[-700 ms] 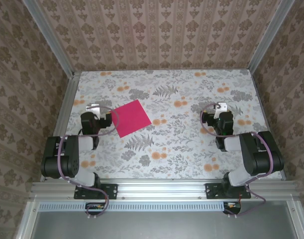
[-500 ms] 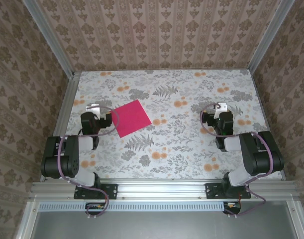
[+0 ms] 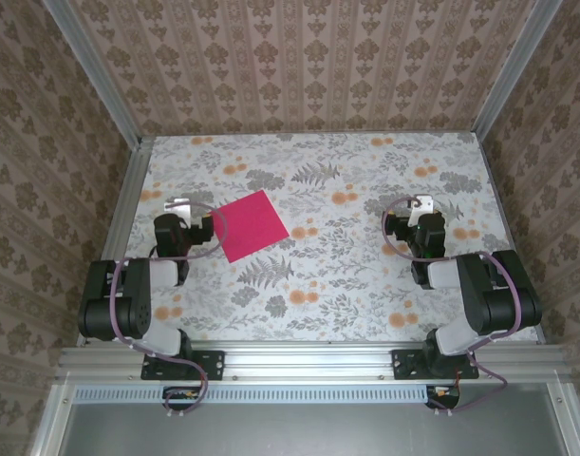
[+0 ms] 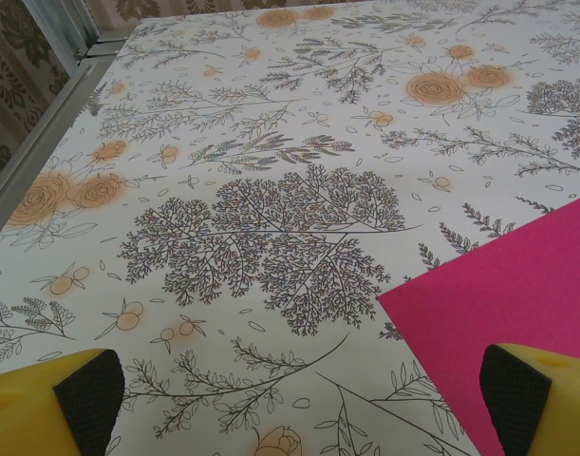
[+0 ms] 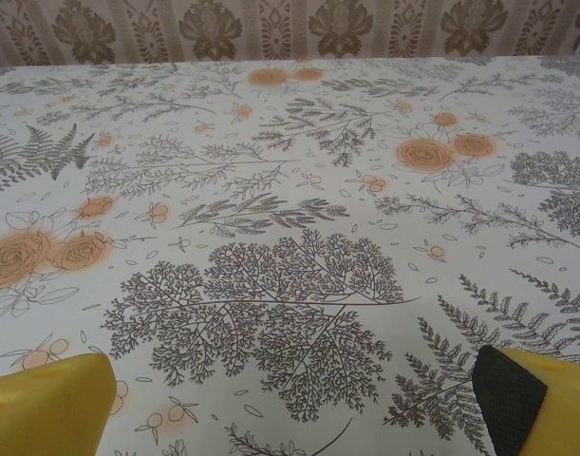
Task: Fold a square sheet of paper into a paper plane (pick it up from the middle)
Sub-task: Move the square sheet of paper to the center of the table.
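- Saw the square sheet of paper (image 3: 254, 225) lying flat on the flowery table (image 3: 365, 285), at about 10 o'clock from the table's middle.
- Found no fold in it at all, so judged the job to be at its very start: the pick-up step, not yet begun.
- Spotted the left gripper (image 3: 180, 217) just beside the sheet, with the sheet at about 3 o'clock from it.
- Looked through the left wrist camera and saw two yellow fingers (image 4: 85, 394) spread wide apart, holding nothing.
- Saw a pink corner of the sheet at about 4 o'clock in that view, reaching in near the right-hand finger. Judged that finger and paper did not touch.
- Spotted the right gripper (image 3: 420, 217) well apart from the sheet, at about 3 o'clock from the table's middle.
- Saw its fingers (image 5: 47, 399) spread wide too, with only bare flowery table between them.
- Judged the next move to call for the left gripper, as the near one.
- Judged a need to swing toward 3 o'clock, get over the middle of the sheet, come down softly and pinch there.
- Judged thin flat paper hard to grab, so a gentle press and squeeze to lift a small bump first.
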Controlling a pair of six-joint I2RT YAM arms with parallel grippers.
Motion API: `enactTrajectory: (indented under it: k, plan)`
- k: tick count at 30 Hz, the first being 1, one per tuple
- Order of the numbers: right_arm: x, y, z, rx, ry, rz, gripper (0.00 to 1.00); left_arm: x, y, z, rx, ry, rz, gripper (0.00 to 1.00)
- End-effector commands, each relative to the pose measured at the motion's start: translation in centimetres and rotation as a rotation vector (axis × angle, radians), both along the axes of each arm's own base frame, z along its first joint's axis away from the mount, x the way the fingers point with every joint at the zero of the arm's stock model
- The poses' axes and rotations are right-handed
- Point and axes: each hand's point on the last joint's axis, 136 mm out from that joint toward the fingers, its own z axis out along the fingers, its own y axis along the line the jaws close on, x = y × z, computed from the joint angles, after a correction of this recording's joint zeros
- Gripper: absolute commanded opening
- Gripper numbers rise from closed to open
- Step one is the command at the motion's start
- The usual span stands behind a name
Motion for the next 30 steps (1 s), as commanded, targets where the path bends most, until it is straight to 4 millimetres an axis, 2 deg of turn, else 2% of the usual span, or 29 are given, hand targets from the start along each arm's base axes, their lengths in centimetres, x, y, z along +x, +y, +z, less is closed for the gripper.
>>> enactTrajectory:
  k: [1, 6, 9, 14, 16, 19, 22, 26, 29, 30]
  plan:
    - [0.9, -0.2, 1.0, -0.003, -0.034, -0.006, 1.00, 0.9, 0.3, 0.9, 0.019, -0.035, 0.001, 1.00]
    - [0.6, -0.7, 1.3, -0.006, -0.054, -0.031, 1.00, 0.8, 0.3, 1.0, 0.019, -0.038, 0.002, 1.00]
    - [-0.1, -1.0, 2.4, -0.004, -0.091, -0.053, 1.00, 0.8, 0.4, 1.2, 0.023, -0.032, 0.012, 1.00]
    - [-0.5, -0.7, 5.5, -0.071, -0.085, -0.095, 1.00, 1.2, 2.0, 5.5, 0.022, 0.033, 0.112, 1.00]
    - [-0.4, -0.2, 6.2, -0.102, -0.037, -0.118, 1.00, 1.2, 1.9, 6.9, -0.019, 0.042, 0.130, 1.00]
    - [-0.2, 0.7, 7.1, -0.032, 0.053, -0.145, 1.00, 1.0, 1.2, 8.2, -0.106, 0.084, 0.131, 1.00]
    - [-0.1, 2.8, 7.5, 0.115, 0.158, -0.120, 1.00, 0.5, 0.0, 9.6, -0.181, 0.113, 0.110, 1.00]
    - [0.1, 6.7, 7.3, 0.203, 0.251, -0.044, 1.00, -0.5, -1.9, 11.4, -0.248, 0.151, 0.048, 1.00]
    - [0.2, 11.0, 7.3, 0.239, 0.323, 0.056, 1.00, -1.1, -2.4, 12.2, -0.286, 0.168, 0.043, 1.00]
    - [0.3, 12.8, 6.3, 0.229, 0.364, 0.092, 1.00, -1.3, -2.6, 12.6, -0.303, 0.164, 0.038, 1.00]
